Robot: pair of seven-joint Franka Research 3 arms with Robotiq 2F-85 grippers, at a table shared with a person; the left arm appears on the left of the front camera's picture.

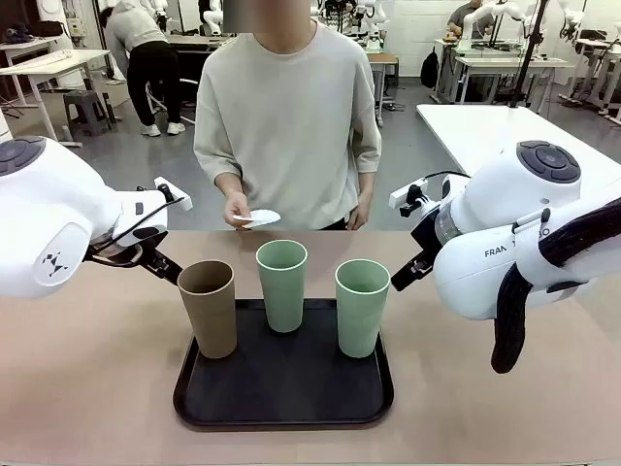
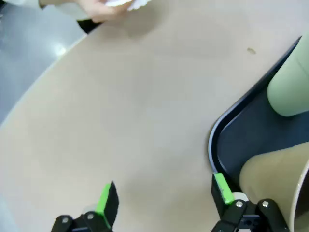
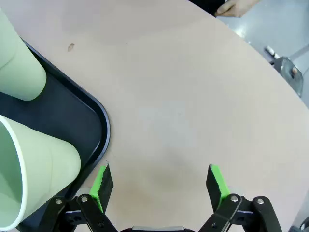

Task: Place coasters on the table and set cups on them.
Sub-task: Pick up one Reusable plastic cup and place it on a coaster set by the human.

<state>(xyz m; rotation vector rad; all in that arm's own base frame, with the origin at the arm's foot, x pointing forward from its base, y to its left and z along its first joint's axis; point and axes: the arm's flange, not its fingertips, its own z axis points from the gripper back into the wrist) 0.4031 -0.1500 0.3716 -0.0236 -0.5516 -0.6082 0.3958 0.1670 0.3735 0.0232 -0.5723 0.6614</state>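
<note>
Three cups stand on a black tray [image 1: 281, 393]: a brown cup [image 1: 209, 309] at the left, a pale green cup [image 1: 282, 284] at the back middle, and another green cup [image 1: 361, 307] at the right. The person at the far side holds white coasters [image 1: 258, 218] in one hand above the table's [image 1: 87, 388] far edge. My left gripper [image 2: 162, 193] hangs open over bare table just left of the brown cup [image 2: 270, 179]. Over the table right of the tray [image 3: 94, 121], my right gripper [image 3: 158, 181] is open, beside the near green cup [image 3: 34, 169].
The tan tabletop is bare to the left [image 2: 120, 111] and right [image 3: 193, 96] of the tray. The person's other hand [image 3: 236, 7] rests at the far edge. White tables and other people are in the room behind.
</note>
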